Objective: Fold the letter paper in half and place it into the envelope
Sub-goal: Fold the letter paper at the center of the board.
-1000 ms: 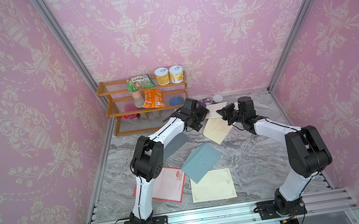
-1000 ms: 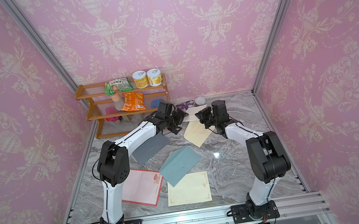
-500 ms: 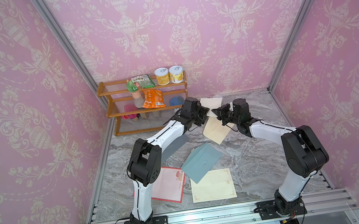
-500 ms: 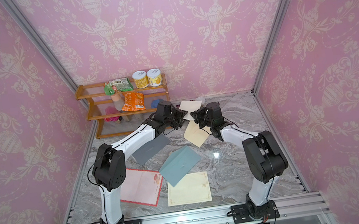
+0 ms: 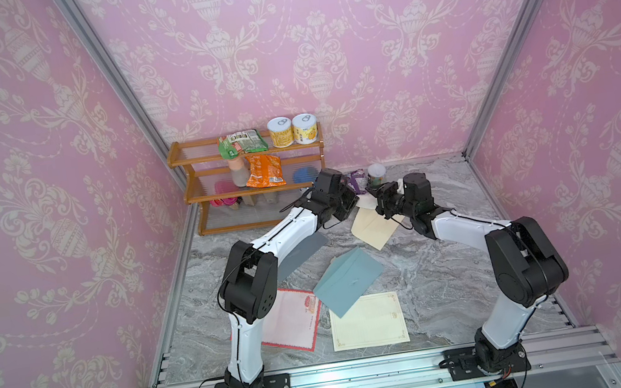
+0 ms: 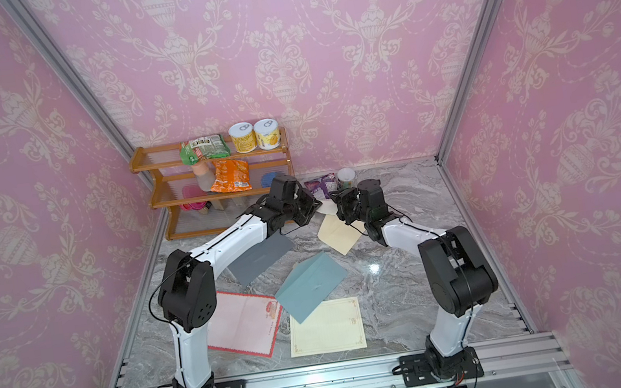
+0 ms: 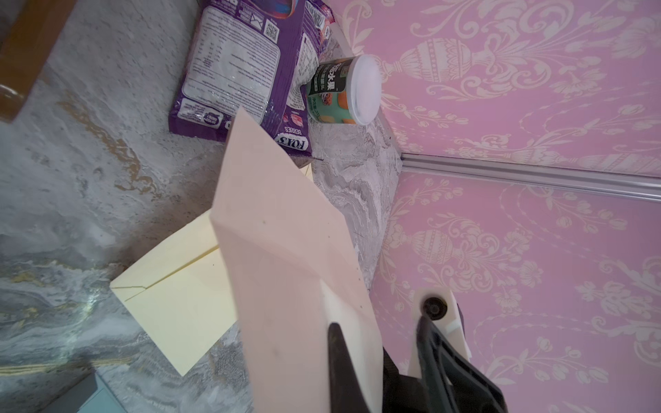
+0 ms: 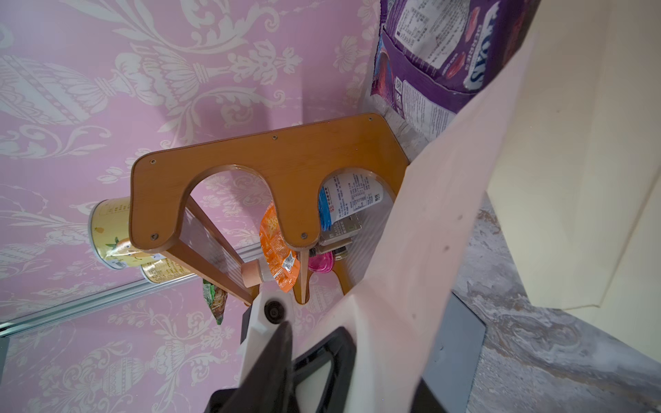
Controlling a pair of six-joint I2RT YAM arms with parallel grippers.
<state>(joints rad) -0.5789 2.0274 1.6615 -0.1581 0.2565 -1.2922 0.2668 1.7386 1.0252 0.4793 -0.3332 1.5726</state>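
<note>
A: Where is the letter paper, and how much room is there around it?

B: It is creased and held up off the table at the far end. The left gripper is clamped on one edge. The right gripper sits just beside it with its jaws slightly apart, and the sheet runs past one finger. The cream envelope lies flat directly below, with the paper outside it. Bare marble stretches along the right arm's side.

A: What crowds them?

B: A purple snack bag and a white-lidded tub stand just behind, by the back wall. The wooden rack stands beside the left arm. Nearer the arm bases, a grey envelope lies partly under that arm. A teal envelope overlaps a cream bordered sheet, with a red-bordered sheet alongside.

A: And the rack?

B: The top shelf holds two yellow cans and a green packet. An orange packet leans at the middle shelf.
</note>
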